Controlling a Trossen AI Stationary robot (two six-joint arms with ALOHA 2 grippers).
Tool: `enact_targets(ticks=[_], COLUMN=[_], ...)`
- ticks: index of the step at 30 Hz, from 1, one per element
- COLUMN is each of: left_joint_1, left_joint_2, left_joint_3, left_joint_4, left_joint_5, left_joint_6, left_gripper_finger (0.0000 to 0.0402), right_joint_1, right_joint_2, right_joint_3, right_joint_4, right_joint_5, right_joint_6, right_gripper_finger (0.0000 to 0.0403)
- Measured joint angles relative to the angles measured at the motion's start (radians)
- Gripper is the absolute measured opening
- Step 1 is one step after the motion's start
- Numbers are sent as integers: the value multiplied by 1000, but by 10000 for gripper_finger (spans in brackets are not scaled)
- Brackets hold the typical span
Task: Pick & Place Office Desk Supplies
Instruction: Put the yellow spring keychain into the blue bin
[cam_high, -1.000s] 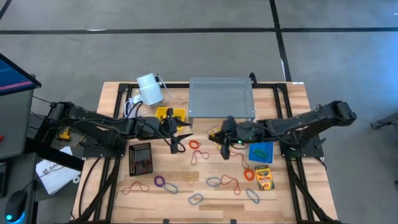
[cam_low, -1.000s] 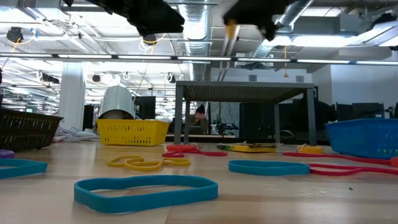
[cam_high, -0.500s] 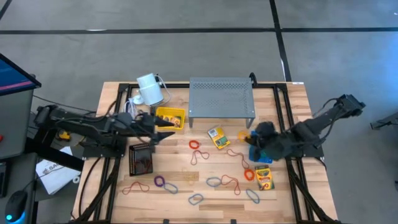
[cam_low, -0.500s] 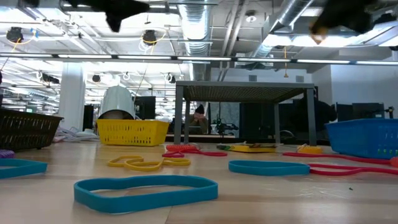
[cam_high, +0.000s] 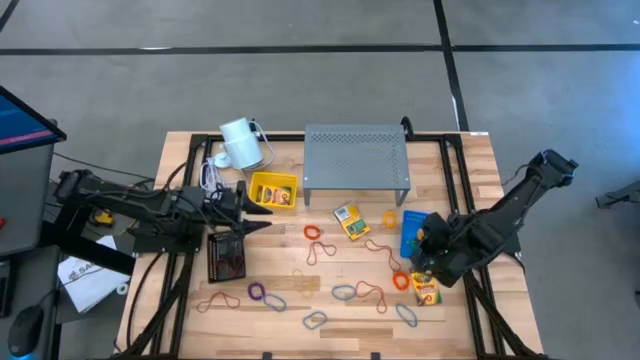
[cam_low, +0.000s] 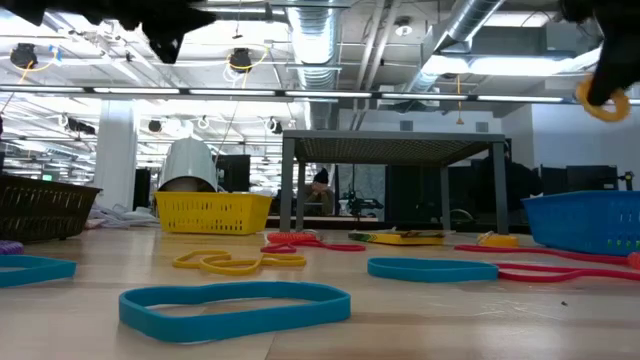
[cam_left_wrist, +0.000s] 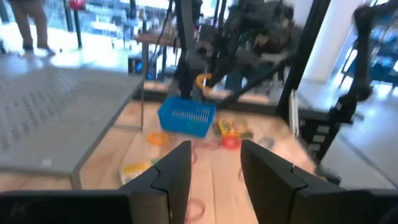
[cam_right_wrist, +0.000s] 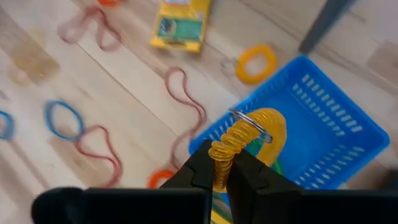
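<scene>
Holding: my right gripper is clamped on a yellow coil, raised above the blue basket.
Right gripper, from above: it hangs at the table's right side, over the basket and near a crayon box.
Left gripper: it sits over the left side, fingers apart with nothing between them, beside the yellow basket and above the dark basket.
Bands: loops lie loose across the wood, a red band mid-table, a purple band and a blue band toward the front edge.
Near my right fingers: an orange ring just beside the blue basket, a long red loop running to its corner, and a second crayon box farther off.
Obstacles: the grey shelf stands at the back, the white cylinder at the back left; both are well apart from my grippers.
Low view: a blue loop lies closest on the table.
</scene>
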Motion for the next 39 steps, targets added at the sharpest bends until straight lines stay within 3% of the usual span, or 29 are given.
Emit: enact_targets(ticks=[12,20,27,39], left_joint_1=[0,0,0,0], left_joint_2=[74,74,74,74], left_joint_3=[0,0,0,0], left_joint_4=[4,4,4,1], left_joint_5=[0,-1,-1,-2], left_joint_6=[0,5,8,8], left_gripper_finger=[131,131,131,131], right_joint_1=[-84,-143,-293,-534], right_joint_2=[130,14,-108,-76], right_joint_3=[-48,-171,-253,-255], right_joint_4=[-6,136,187,208], right_joint_5=[-129,-169,-276,-469], right_joint_6=[-44,-132,-290,-600], right_gripper_finger=[16,16,16,16])
